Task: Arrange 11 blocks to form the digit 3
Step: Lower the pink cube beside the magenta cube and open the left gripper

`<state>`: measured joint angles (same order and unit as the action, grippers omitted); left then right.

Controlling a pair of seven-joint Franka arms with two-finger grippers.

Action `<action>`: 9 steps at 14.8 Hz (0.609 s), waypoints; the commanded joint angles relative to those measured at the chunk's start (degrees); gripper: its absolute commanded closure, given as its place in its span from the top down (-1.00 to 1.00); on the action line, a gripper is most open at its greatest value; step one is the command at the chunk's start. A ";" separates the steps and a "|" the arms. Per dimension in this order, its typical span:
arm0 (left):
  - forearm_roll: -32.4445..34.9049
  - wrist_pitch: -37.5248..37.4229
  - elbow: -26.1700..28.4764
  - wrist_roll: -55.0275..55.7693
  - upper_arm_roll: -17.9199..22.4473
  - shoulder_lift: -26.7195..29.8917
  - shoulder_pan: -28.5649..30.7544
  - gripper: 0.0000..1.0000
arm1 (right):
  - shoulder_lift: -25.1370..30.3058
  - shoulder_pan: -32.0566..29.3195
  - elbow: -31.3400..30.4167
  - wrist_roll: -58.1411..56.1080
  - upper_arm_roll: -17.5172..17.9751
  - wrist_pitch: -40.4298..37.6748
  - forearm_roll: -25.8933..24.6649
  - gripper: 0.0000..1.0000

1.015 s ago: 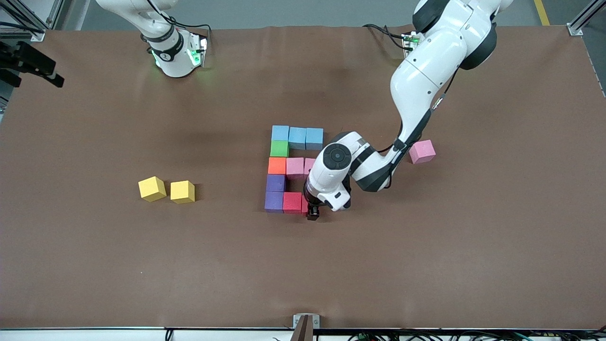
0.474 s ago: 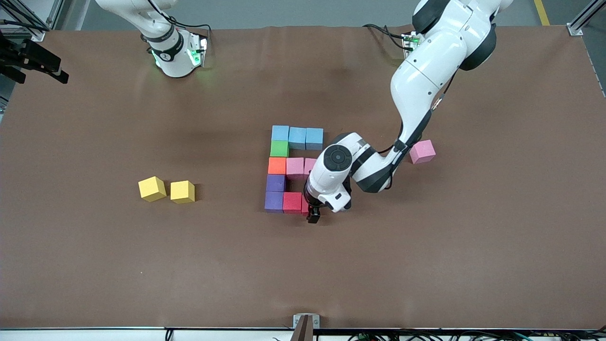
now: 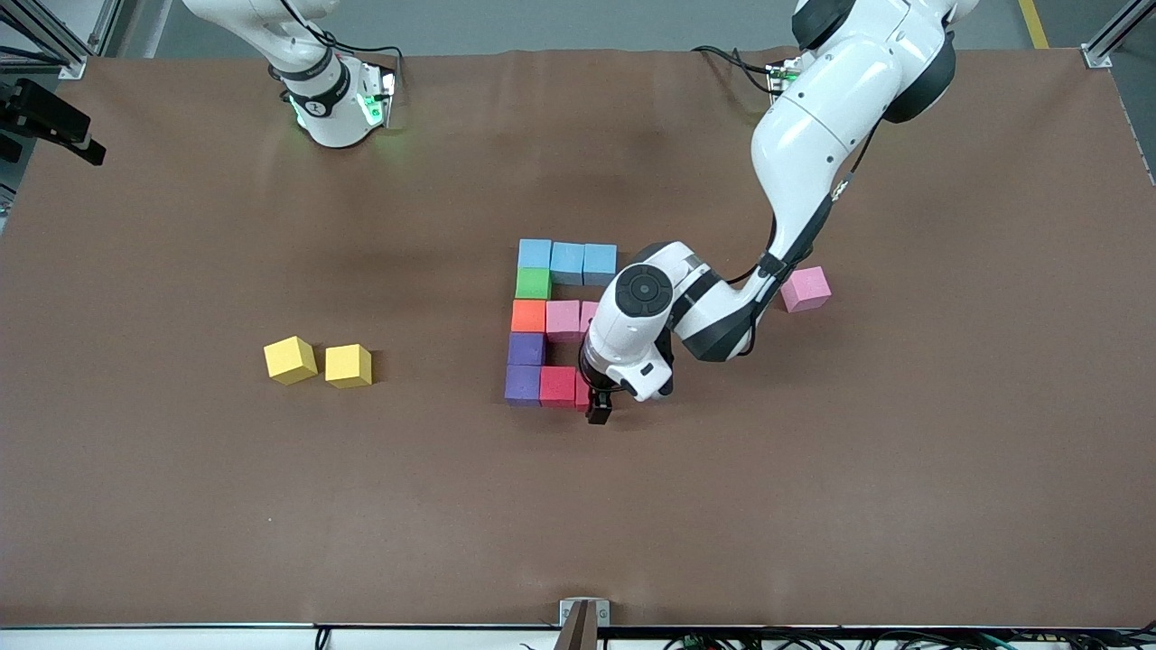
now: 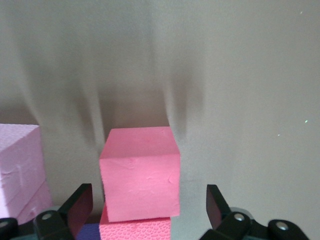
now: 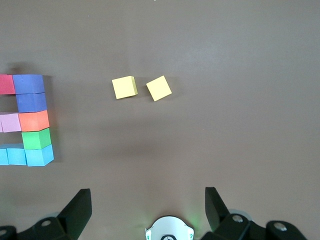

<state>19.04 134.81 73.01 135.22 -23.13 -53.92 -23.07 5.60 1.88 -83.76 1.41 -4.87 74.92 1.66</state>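
Note:
The blocks form a figure mid-table: three light blue cubes (image 3: 567,262), then a column of green (image 3: 533,283), orange (image 3: 528,316) and two purple cubes (image 3: 525,366). A pink bar (image 3: 563,320) and a red bar (image 3: 557,386) branch from the column. My left gripper (image 3: 598,409) is low over the red bar's end cube (image 4: 140,170). It is open, with a finger (image 4: 80,205) on each side and a gap to the cube. That cube is mostly hidden in the front view. My right gripper (image 5: 147,194) is open and empty, waiting high near its base.
A loose pink cube (image 3: 805,289) lies toward the left arm's end, beside the left forearm. Two yellow cubes (image 3: 290,359) (image 3: 349,366) lie toward the right arm's end, also in the right wrist view (image 5: 124,87). The brown table (image 3: 813,506) spreads all round.
The left arm's wrist and elbow have shifted slightly. Its gripper stays over the end red cube. The blocks have not moved.

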 commanded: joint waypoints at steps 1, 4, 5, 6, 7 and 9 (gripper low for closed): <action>-1.28 -4.28 2.40 0.21 -0.34 4.43 0.30 1.00 | 0.55 -0.74 -0.09 -1.32 0.04 0.14 -0.60 1.00; -1.19 -7.71 4.68 -0.14 -0.43 8.56 2.41 1.00 | 0.55 -0.39 -0.26 -1.32 0.39 0.22 -0.87 1.00; -1.19 -8.07 5.90 -0.40 -0.43 10.66 3.46 1.00 | 0.55 -0.30 -0.18 -1.32 0.39 0.31 -0.87 1.00; -1.19 -8.42 7.48 -1.36 -0.43 12.68 4.43 1.00 | 0.55 -0.30 -0.17 -1.23 0.39 0.92 -0.78 1.00; -1.19 -8.95 9.67 -3.37 -0.43 14.96 5.57 1.00 | 0.55 -0.30 -0.17 -1.23 0.39 1.28 -0.78 1.00; -1.28 -9.04 15.12 -8.98 -1.30 19.97 8.90 1.00 | 0.64 -0.21 -0.52 -1.23 0.39 1.19 -0.87 1.00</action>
<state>19.03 125.82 79.29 130.65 -23.63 -41.39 -17.51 5.60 1.83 -83.75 0.68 -4.86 75.82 1.45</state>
